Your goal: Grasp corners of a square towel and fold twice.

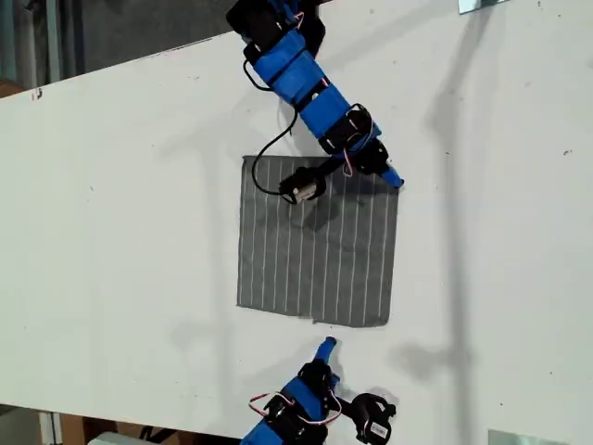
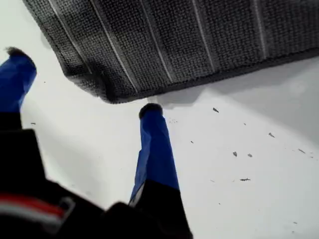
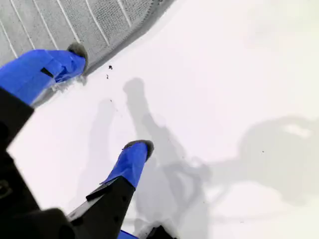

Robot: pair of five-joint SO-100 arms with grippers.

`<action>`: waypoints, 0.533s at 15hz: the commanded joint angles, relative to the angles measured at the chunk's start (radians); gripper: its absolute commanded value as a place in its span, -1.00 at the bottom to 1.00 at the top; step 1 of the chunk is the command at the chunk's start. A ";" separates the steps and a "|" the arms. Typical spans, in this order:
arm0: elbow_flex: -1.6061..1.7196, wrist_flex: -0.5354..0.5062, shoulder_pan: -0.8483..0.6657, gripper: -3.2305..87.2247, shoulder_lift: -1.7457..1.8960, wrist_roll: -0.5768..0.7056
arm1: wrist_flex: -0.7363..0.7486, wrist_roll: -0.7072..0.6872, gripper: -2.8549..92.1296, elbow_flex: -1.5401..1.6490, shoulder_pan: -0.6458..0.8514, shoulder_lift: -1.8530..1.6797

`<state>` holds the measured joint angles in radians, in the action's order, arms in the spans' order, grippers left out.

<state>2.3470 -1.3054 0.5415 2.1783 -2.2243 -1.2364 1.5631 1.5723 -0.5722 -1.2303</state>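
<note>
Lying flat on the white table (image 1: 111, 232), the square towel (image 1: 315, 241) shows whole in the exterior view, unfolded. Being square it has no real long axis, so its pale stripes give the direction. They run from its far edge to its near edge, leaning slightly. My second gripper (image 1: 387, 174) sits at the towel's far corner on the exterior view's right. My first gripper (image 1: 324, 350) is just off the towel's near edge and not touching it.

Along the first wrist view, my first gripper (image 2: 82, 82) has its jaws spread wide and empty. One of the corners (image 2: 104, 94) lies just beyond the tips and looks slightly thick and raised off the table. The towel's (image 2: 199, 40) weave looks coarse, soft and light. I judge it will drape and sag when lifted, and a flat edge may slide away from a pushing tip. A pinch right at a corner, with one jaw worked underneath, seems the best hold.

Along the second wrist view, my second gripper (image 3: 108, 97) is also spread and holds nothing. One of its fingers (image 3: 45, 69) is at the towel's (image 3: 75, 20) edge. I cannot tell whether it presses on the cloth. The other rests over bare table, well clear of the towel.
</note>
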 commanded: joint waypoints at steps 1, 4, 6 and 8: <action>-0.120 0.051 0.106 -0.18 -0.146 -0.100 | 0.061 0.005 -0.12 -0.044 -0.011 0.023; -0.222 0.060 0.167 -0.18 -0.298 -0.161 | 0.137 0.014 -0.28 -0.043 -0.020 0.075; -0.225 0.109 0.169 -0.18 -0.339 -0.153 | 0.152 0.038 -0.80 -0.043 -0.028 0.086; -0.259 0.114 0.169 -0.18 -0.391 -0.146 | 0.155 0.049 -0.94 -0.043 -0.034 0.089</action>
<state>2.1445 -1.2057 0.7026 1.7963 -2.3700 -1.0891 1.6015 1.5478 -0.5890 -1.1413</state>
